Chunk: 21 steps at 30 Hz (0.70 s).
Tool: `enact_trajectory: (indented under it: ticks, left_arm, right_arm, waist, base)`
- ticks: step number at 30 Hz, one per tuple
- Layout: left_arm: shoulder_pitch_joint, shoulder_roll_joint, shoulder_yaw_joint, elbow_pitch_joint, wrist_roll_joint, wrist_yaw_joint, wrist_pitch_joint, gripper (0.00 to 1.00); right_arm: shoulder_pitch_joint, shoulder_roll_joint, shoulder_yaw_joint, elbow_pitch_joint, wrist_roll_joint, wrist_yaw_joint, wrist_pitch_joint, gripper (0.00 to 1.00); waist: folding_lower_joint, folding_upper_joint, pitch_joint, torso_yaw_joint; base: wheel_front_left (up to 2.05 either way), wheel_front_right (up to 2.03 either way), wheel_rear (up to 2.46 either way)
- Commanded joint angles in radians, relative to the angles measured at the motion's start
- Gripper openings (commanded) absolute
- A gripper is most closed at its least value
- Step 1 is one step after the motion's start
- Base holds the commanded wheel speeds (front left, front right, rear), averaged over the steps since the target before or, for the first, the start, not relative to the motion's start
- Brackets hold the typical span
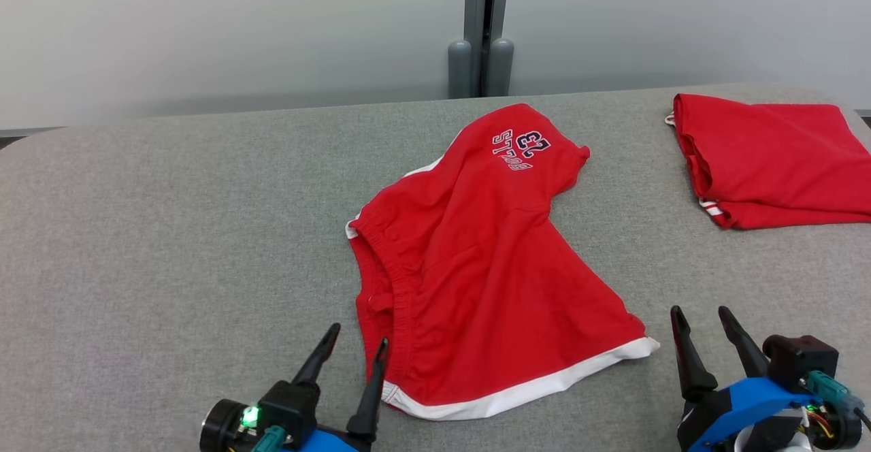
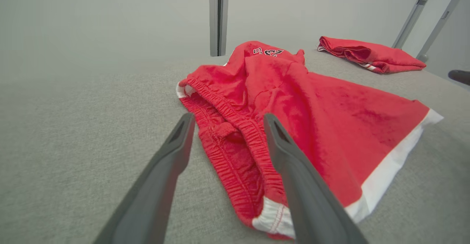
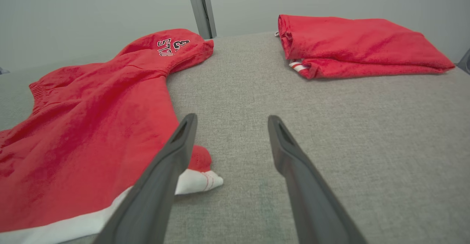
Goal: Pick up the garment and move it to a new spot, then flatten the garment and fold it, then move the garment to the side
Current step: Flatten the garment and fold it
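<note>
The garment (image 1: 476, 268) is a pair of red shorts with white hem trim and a dark printed logo, lying crumpled in the middle of the grey table (image 1: 170, 234). It also appears in the left wrist view (image 2: 312, 108) and the right wrist view (image 3: 91, 126). My left gripper (image 1: 357, 343) is open at the garment's near left corner, beside the elastic waistband (image 2: 227, 126), holding nothing. My right gripper (image 1: 701, 319) is open just right of the white hem corner (image 3: 198, 181), over bare table.
A second red garment (image 1: 769, 159) lies folded at the table's far right; the right wrist view shows it too (image 3: 360, 45). A grey post (image 1: 482, 30) stands behind the table's far edge against a pale wall. Bare grey surface stretches across the left half.
</note>
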Motion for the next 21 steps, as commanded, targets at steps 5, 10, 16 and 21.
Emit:
enact_trajectory:
  ticks: [5,10,16,21]
  left_arm:
    - [-0.022,0.013,-0.089,0.072,-0.007,-0.013,0.011,1.00]
    - [-0.033,0.021,-0.144,0.131,-0.029,-0.016,0.015,1.00]
    - [-0.064,0.029,-0.210,0.187,-0.064,-0.015,0.014,1.00]
    - [-0.094,0.030,-0.249,0.228,-0.089,-0.015,0.003,1.00]
  right_arm:
    - [-0.070,0.000,0.009,0.126,0.006,0.000,-0.043,1.00]
    - [-0.107,0.000,0.033,0.230,0.021,0.000,-0.070,1.00]
    - [-0.131,0.000,0.091,0.332,0.051,0.000,-0.102,1.00]
    - [-0.141,0.000,0.138,0.409,0.081,0.000,-0.123,1.00]
  waist:
    - [0.0000,0.0000,0.010,-0.002]
    - [0.0000,0.0000,0.018,-0.002]
    - [0.0000,0.0000,0.029,0.002]
    - [0.0000,0.0000,0.033,0.003]
  base:
    - [0.00,0.00,0.00]
    - [0.00,0.00,0.00]
    - [0.00,0.00,0.00]
    - [0.00,0.00,0.00]
